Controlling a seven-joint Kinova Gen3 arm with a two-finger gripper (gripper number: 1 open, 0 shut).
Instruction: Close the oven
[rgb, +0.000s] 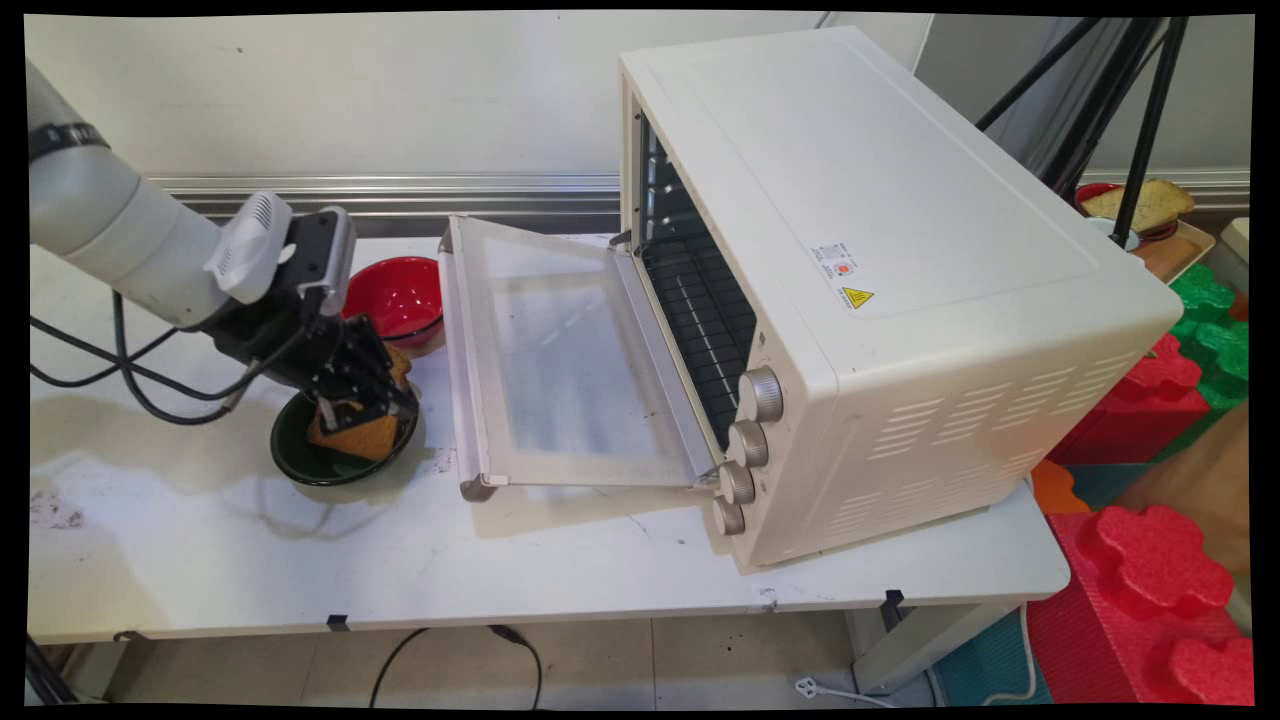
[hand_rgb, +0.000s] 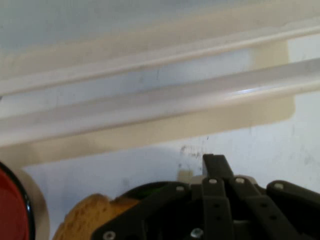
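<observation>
My gripper (rgb: 362, 405) pinching slice of toast (rgb: 352, 432), porous golden-brown crumb, over round glossy dark bowl (rgb: 300, 458) on white table (rgb: 500, 560). Shiny red bowl (rgb: 400, 297) just behind. Boxy cream toaster oven (rgb: 880, 280) right of me, glass door (rgb: 560, 360) dropped flat, wire rack (rgb: 700, 320) inside.

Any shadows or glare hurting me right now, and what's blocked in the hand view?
Main view: the arm's soft shadow falls on the table left of the dark bowl; pale reflections streak the oven door glass. Hand view: the black linkage hides most of the bread; a glint sits on the door handle.
</observation>
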